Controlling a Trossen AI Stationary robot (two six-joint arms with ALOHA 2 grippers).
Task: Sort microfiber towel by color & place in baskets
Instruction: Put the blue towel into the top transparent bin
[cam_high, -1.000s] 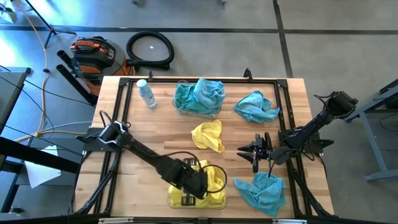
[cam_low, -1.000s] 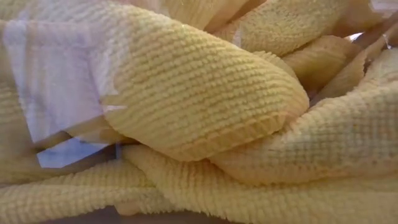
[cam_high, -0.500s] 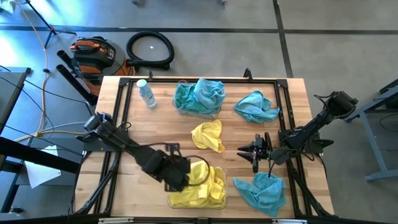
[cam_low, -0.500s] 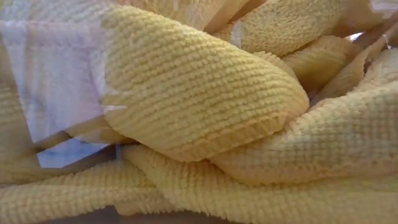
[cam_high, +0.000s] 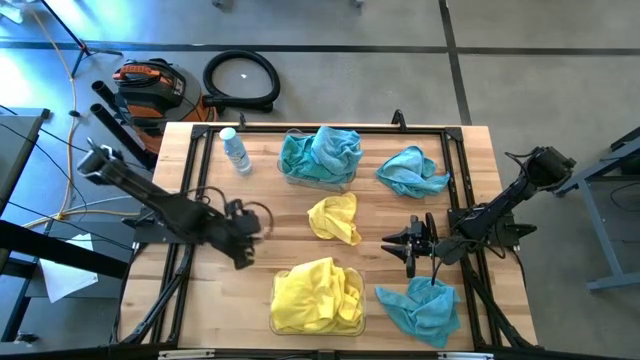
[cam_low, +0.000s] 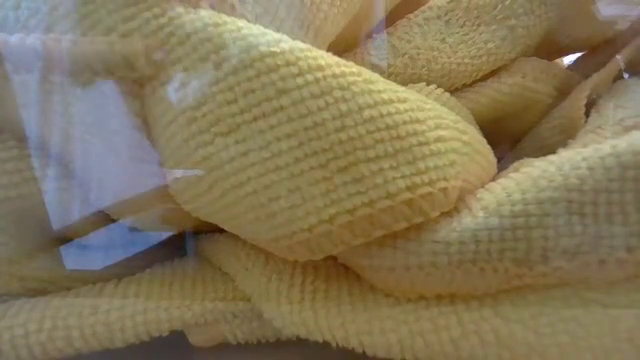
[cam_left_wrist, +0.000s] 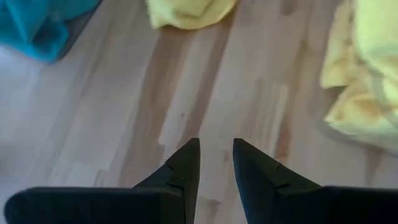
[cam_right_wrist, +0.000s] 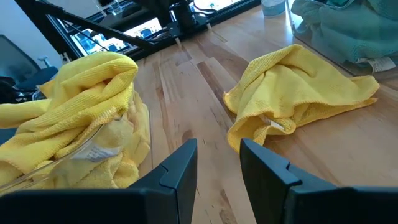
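Observation:
A clear basket at the near edge holds a heap of yellow towels, which fill the low view. A second basket at the far side holds teal towels. One loose yellow towel lies crumpled mid-table, also in the right wrist view. Two teal towels lie on the table's right side. My left gripper hovers left of the yellow basket, open by a narrow gap and holding nothing. My right gripper waits right of the loose yellow towel, also narrowly open.
A small clear water bottle stands at the far left of the table. Bare wood lies between my left gripper and the loose yellow towel. A black frame rail runs around the tabletop edges. A hose and tools lie on the floor beyond the far edge.
My left gripper has drawn out of the yellow basket, moving toward the table's left and far side, and now hangs over bare wood. The yellow towels stay heaped in the basket. The right arm has kept still.

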